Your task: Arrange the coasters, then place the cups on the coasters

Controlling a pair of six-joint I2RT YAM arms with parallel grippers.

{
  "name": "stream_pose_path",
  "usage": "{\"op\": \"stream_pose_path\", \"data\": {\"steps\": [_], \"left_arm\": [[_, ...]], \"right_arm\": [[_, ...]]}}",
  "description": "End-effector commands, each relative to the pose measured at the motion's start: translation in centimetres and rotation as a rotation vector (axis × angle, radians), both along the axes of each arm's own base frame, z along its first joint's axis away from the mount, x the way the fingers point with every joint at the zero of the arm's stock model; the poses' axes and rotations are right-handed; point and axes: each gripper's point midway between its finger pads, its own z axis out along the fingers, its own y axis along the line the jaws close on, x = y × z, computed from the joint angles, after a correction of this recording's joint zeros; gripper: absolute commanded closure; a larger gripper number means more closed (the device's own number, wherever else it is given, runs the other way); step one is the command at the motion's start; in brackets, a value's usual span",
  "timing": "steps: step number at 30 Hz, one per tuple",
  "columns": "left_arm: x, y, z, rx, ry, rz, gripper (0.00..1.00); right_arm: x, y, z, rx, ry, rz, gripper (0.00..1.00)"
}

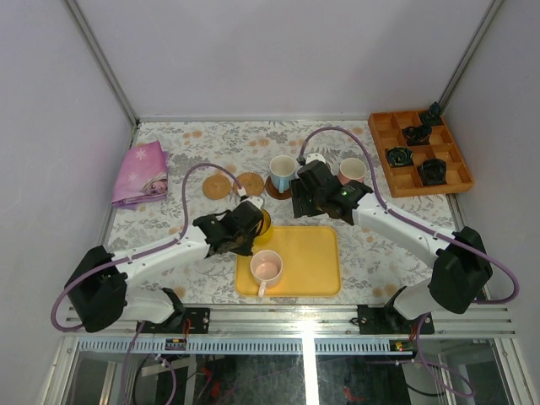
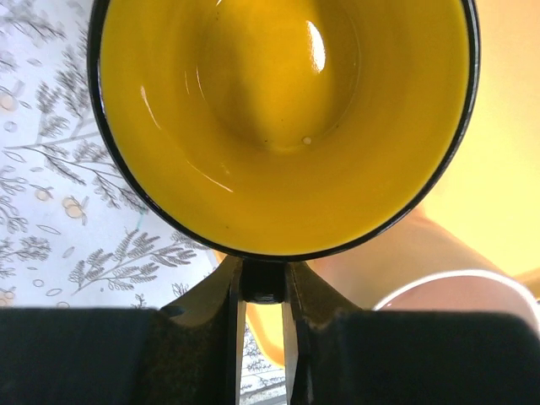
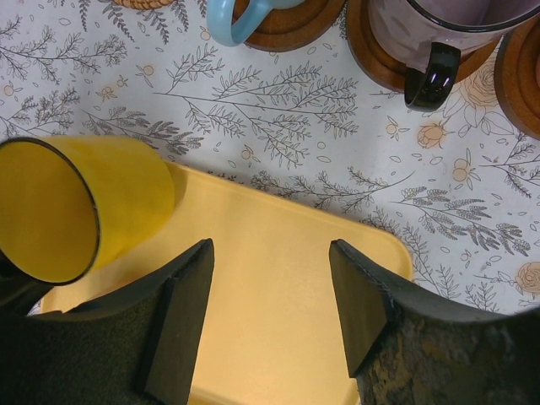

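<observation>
Cup [image 2: 278, 110], yellow: we pinch its rim in left gripper [image 2: 263, 283], at tray [image 3: 278, 337] ten-o'clock corner. Right gripper [image 3: 270, 253] spread, empty. Next, we judge: carry level to bare coaster [image 1: 250, 183] at twelve o'clock, centre, release.

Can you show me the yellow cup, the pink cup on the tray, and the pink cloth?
yellow cup [image 2: 287, 110]: left wrist view, on its inside bottom.
pink cup [image 1: 267, 268]: top external view, on its inside.
pink cloth [image 1: 142, 173]: top external view, on its middle.
</observation>
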Motion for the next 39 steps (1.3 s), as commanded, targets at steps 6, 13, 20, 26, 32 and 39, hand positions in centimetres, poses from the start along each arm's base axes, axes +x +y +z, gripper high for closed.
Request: {"op": "stream_pose_path", "data": {"steps": [6, 13, 20, 26, 32, 39], "left_arm": [[5.3, -0.9, 6.8, -0.047, -0.279, 0.082, 1.00], [8.2, -0.5, 6.7, 0.054, -0.304, 0.130, 1.00], [12.4, 0.8, 5.9, 0.055, -0.239, 0.214, 1.00], [16.0, 2.9, 4.9, 0.067, -0.206, 0.289, 1.00], [18.5, 3.8, 3.6, 0.075, -0.163, 0.308, 1.00], [20.8, 3.9, 3.3, 0.058, -0.150, 0.315, 1.00]], "right_arm": [[0.1, -1.5, -0.5, -0.047, -0.039, -0.042, 0.39], [-0.3, -4.1, -1.5, -0.089, -0.052, -0.124, 0.43], [0.0, -6.2, -2.1, -0.093, -0.051, -0.215, 0.44], [-0.4, -7.5, -3.8, -0.137, -0.009, -0.261, 0.44], [-0.5, -8.0, -4.1, -0.139, 0.000, -0.285, 0.45], [-0.5, -8.2, -4.2, -0.133, -0.001, -0.305, 0.45]]}}
